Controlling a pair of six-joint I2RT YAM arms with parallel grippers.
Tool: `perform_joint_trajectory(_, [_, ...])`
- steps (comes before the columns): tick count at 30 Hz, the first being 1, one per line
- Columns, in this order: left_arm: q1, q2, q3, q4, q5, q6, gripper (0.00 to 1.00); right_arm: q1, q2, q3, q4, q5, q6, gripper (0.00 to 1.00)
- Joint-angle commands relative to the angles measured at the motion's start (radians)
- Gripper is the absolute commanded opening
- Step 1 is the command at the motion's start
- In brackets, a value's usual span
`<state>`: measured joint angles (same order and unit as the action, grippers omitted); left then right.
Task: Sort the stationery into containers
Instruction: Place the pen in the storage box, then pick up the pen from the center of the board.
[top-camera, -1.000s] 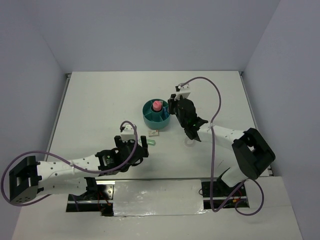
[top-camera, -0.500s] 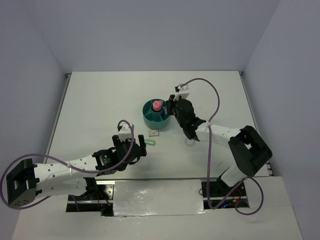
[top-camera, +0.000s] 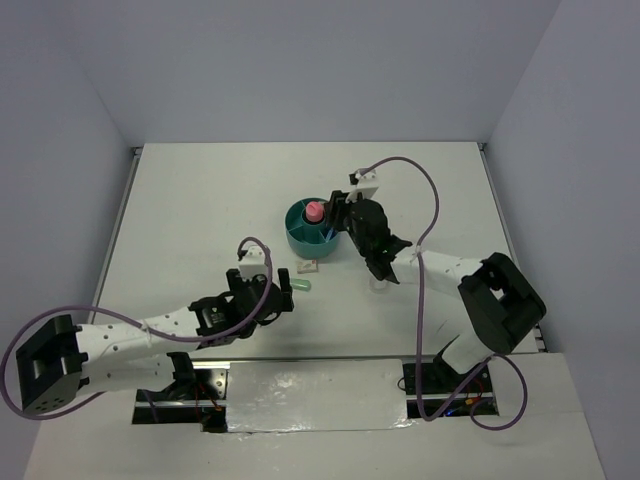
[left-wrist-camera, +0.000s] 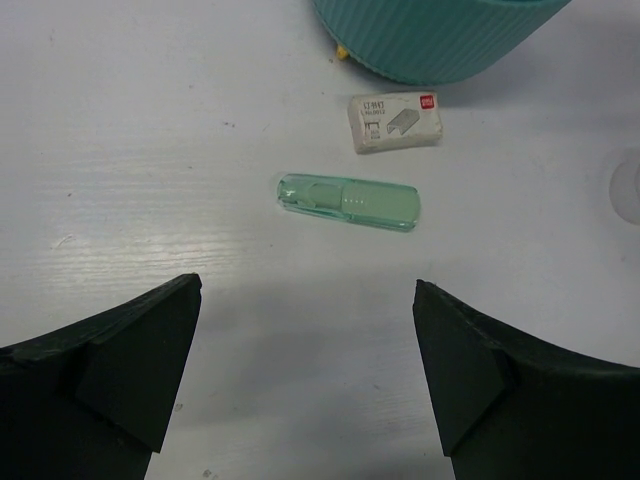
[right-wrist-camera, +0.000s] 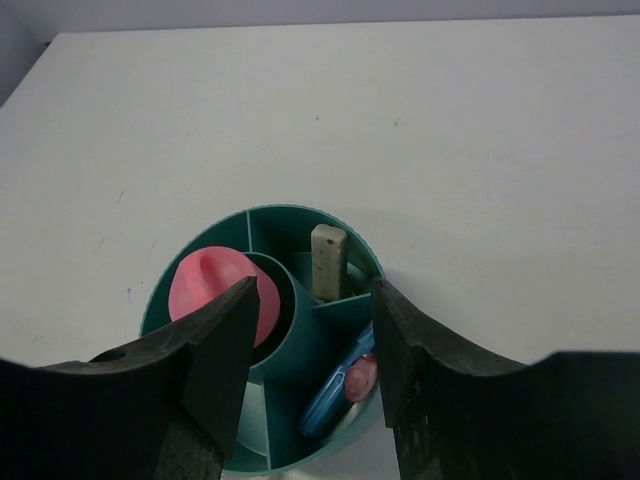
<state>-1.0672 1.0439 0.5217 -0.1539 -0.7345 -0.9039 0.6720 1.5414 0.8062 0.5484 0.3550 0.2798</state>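
The teal organiser (top-camera: 300, 240) stands mid-table; its rim shows in the right wrist view (right-wrist-camera: 290, 208) and its wall in the left wrist view (left-wrist-camera: 430, 40). A pink tube (right-wrist-camera: 215, 290) stands in its central cup. A beige eraser (right-wrist-camera: 327, 260) stands in one ring compartment; a blue capsule (right-wrist-camera: 335, 395) and a pink capsule (right-wrist-camera: 362, 378) lie in another. A green capsule (left-wrist-camera: 347, 201) and a small white box of staples lie on the table near the organiser. My left gripper (left-wrist-camera: 305, 285) is open and empty, just short of the green capsule. My right gripper (right-wrist-camera: 314, 300) is open and empty above the organiser's right side.
A clear tape ring (top-camera: 379, 283) lies on the table right of the green capsule, under the right arm, and shows at the right edge of the left wrist view (left-wrist-camera: 630, 190). Grey walls enclose the white table (top-camera: 200, 200) on three sides.
My right gripper has shifted slightly left, further over the organiser. My left gripper has shifted only slightly near the green capsule.
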Motion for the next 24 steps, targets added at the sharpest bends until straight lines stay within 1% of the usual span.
perform_joint_trajectory(1, [0.007, 0.059, 0.044, 0.050, 0.029, 0.046, 0.99, 0.009, -0.102, -0.015, 0.064, 0.013, 0.015, 0.56])
perform_joint_trajectory(6, [0.009, 0.221, 0.139, 0.013, 0.047, 0.049, 0.99, 0.014, -0.254, -0.101, 0.025, 0.036, 0.065, 0.59])
perform_joint_trajectory(8, [0.009, 0.286, 0.179, 0.007, 0.063, 0.077, 0.99, 0.014, -0.361, -0.130, -0.060, 0.021, 0.073, 0.63])
perform_joint_trajectory(9, [0.010, 0.306, 0.199, -0.019, 0.057, 0.065, 0.99, 0.014, -0.362, -0.136, -0.061, 0.009, 0.075, 0.64])
perform_joint_trajectory(10, [0.019, 0.329, 0.246, -0.057, 0.046, 0.039, 0.99, 0.015, -0.412, -0.142, -0.117, -0.002, 0.075, 0.67])
perform_joint_trajectory(11, [0.024, 0.349, 0.271, -0.099, 0.028, -0.031, 0.99, 0.015, -0.437, -0.157, -0.145, -0.016, 0.065, 0.69])
perform_joint_trajectory(12, [0.030, 0.390, 0.297, -0.187, 0.017, -0.074, 0.99, 0.011, -0.460, -0.163, -0.171, -0.028, 0.064, 0.70])
perform_joint_trajectory(13, [0.033, 0.410, 0.354, -0.243, 0.000, -0.137, 0.99, 0.014, -0.507, -0.171, -0.232, -0.028, 0.068, 0.73])
perform_joint_trajectory(14, [0.033, 0.432, 0.382, -0.303, -0.040, -0.280, 0.99, 0.011, -0.532, -0.188, -0.263, -0.021, 0.076, 0.75])
perform_joint_trajectory(15, [0.035, 0.476, 0.415, -0.426, -0.055, -0.358, 0.99, 0.012, -0.584, -0.199, -0.309, -0.016, 0.093, 0.76])
perform_joint_trajectory(16, [0.035, 0.502, 0.484, -0.491, -0.068, -0.442, 0.99, 0.011, -0.605, -0.209, -0.326, -0.010, 0.097, 0.79])
perform_joint_trajectory(17, [0.035, 0.557, 0.521, -0.559, -0.080, -0.613, 0.99, 0.011, -0.631, -0.229, -0.344, -0.005, 0.104, 0.79])
perform_joint_trajectory(18, [0.035, 0.586, 0.602, -0.713, -0.077, -0.704, 0.97, 0.011, -0.679, -0.233, -0.394, 0.015, 0.122, 0.82])
perform_joint_trajectory(19, [0.033, 0.623, 0.648, -0.786, -0.074, -0.866, 0.96, 0.011, -0.702, -0.240, -0.418, 0.024, 0.130, 0.83])
perform_joint_trajectory(20, [0.035, 0.696, 0.690, -0.853, -0.051, -0.939, 0.95, 0.008, -0.725, -0.243, -0.439, 0.028, 0.136, 0.83])
perform_joint_trajectory(21, [0.033, 0.734, 0.777, -0.986, -0.036, -1.060, 0.88, 0.008, -0.769, -0.246, -0.476, 0.032, 0.147, 0.84])
perform_joint_trajectory(22, [0.033, 0.796, 0.816, -1.027, -0.011, -1.090, 0.85, 0.009, -0.791, -0.251, -0.487, 0.032, 0.148, 0.84])
perform_joint_trajectory(24, [0.030, 0.835, 0.879, -1.064, 0.004, -1.127, 0.83, 0.011, -0.845, -0.252, -0.519, 0.021, 0.148, 0.84])
